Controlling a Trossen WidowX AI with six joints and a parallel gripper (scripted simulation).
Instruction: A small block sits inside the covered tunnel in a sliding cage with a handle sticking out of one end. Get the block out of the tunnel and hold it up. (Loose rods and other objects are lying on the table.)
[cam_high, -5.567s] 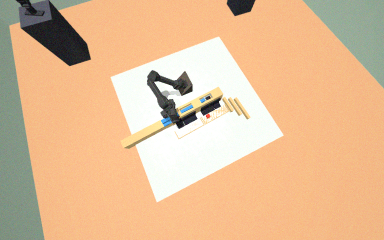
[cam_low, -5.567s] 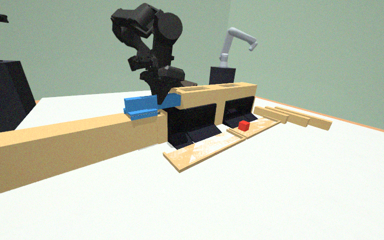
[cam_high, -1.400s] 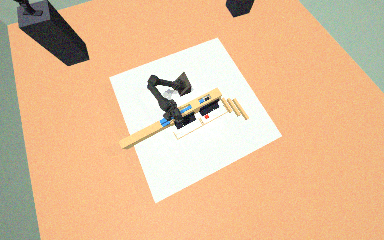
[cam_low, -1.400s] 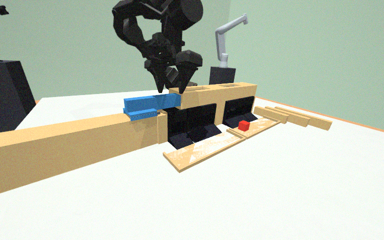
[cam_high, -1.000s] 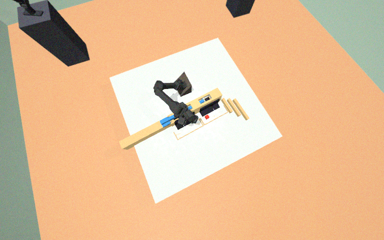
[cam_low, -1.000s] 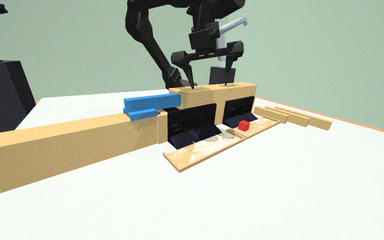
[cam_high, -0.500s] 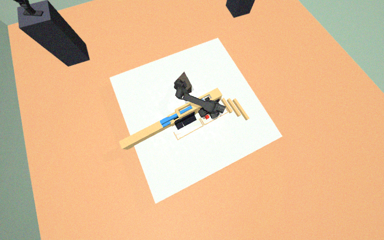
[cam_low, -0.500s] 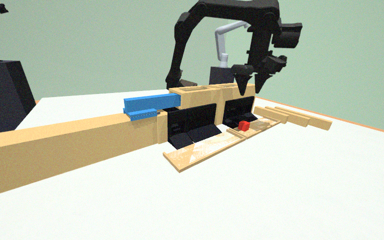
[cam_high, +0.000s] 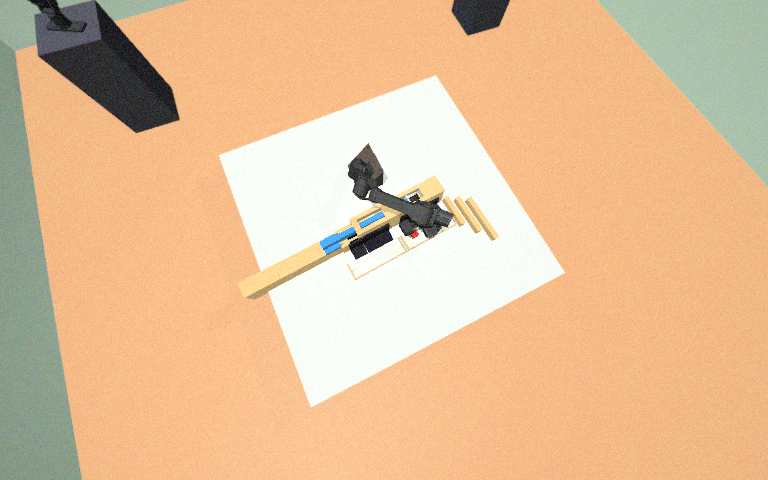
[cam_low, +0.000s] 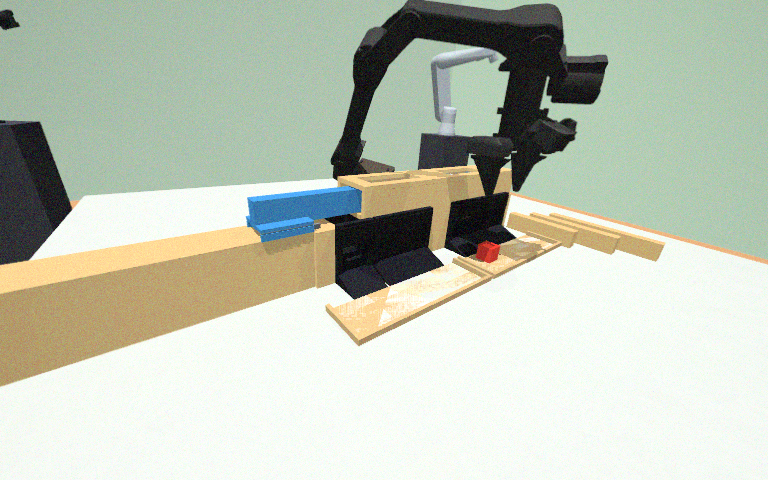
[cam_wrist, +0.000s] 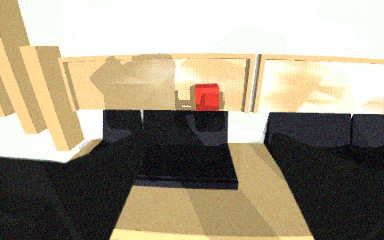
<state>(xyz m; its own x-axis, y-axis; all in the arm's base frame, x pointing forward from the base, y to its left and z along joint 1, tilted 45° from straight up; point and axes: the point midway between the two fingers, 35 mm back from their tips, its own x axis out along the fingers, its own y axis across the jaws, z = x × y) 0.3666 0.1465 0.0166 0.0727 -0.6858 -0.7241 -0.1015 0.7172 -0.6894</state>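
A small red block (cam_high: 414, 233) (cam_low: 487, 251) (cam_wrist: 206, 97) lies outside the tan tunnel (cam_high: 436, 185) (cam_low: 438, 226), in the shallow tray (cam_low: 526, 262) (cam_wrist: 150, 58) along its front, beyond a black sloping flap (cam_wrist: 185, 165). My gripper (cam_high: 419, 228) (cam_low: 502, 192) (cam_wrist: 209, 136) is open and empty. It hangs above the tunnel's far end, higher than the block and behind it in the exterior view. The blue cage handle (cam_high: 335, 240) (cam_low: 305, 204) sticks out of the tunnel's near end. Most of the cage is hidden inside the tunnel.
A second shallow tray (cam_high: 380, 267) (cam_low: 405, 321) adjoins the block's tray. A long tan beam (cam_high: 283, 271) (cam_low: 141, 283) extends past the handle. Several tan rods, one of them a rod (cam_high: 482, 217) (cam_low: 640, 246), lie beyond the far end. Dark pedestals (cam_high: 107, 73) (cam_low: 22, 186) stand farther off.
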